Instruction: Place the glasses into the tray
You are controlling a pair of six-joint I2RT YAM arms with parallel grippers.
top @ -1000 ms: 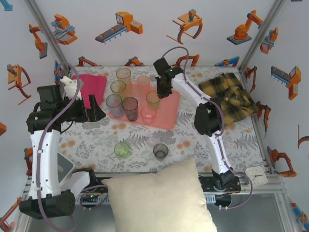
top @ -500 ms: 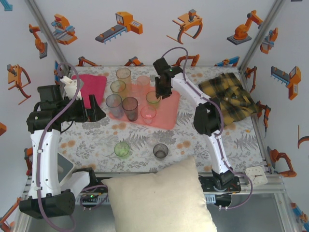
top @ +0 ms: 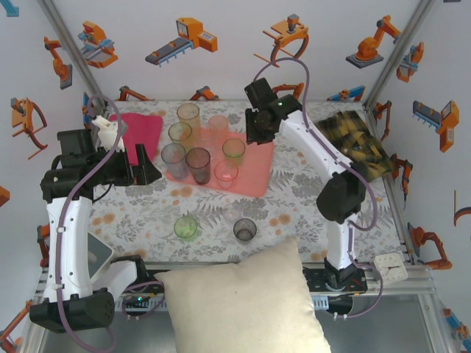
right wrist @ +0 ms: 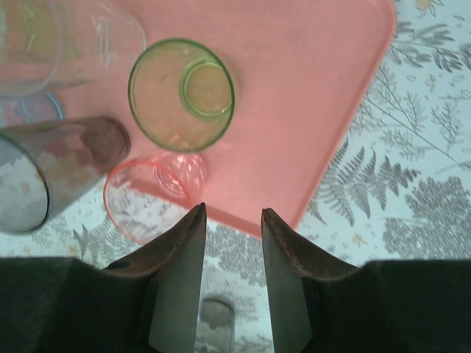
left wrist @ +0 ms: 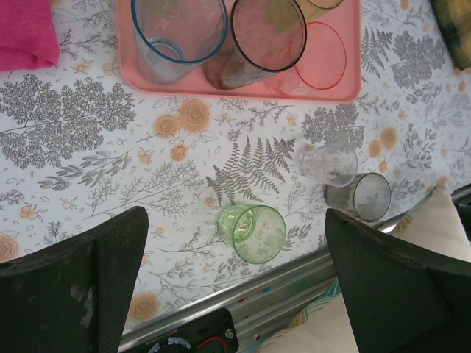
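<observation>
Right gripper [right wrist: 232, 215] is held empty, jaws parted, above tray [right wrist: 309, 88]; left gripper [left wrist: 235, 220] is spread wide, empty.

**Left wrist view.** The picture's top edge cuts off the far part of the tray [left wrist: 126, 51] and the rim of the blue-rimmed glass [left wrist: 179, 33] standing on it. Left of the tray, the magenta cloth [left wrist: 26, 33] runs out of frame.

**Right wrist view.** We find the smoky glass [right wrist: 44, 176] at the tray's left clipped by the frame. A pale glass [right wrist: 96, 37] on the tray is blurred. Nearer than the tray, a glass [right wrist: 215, 320] is half hidden between the fingers [right wrist: 180, 279] of the right gripper [right wrist: 232, 212], and we cannot tell its tint.
</observation>
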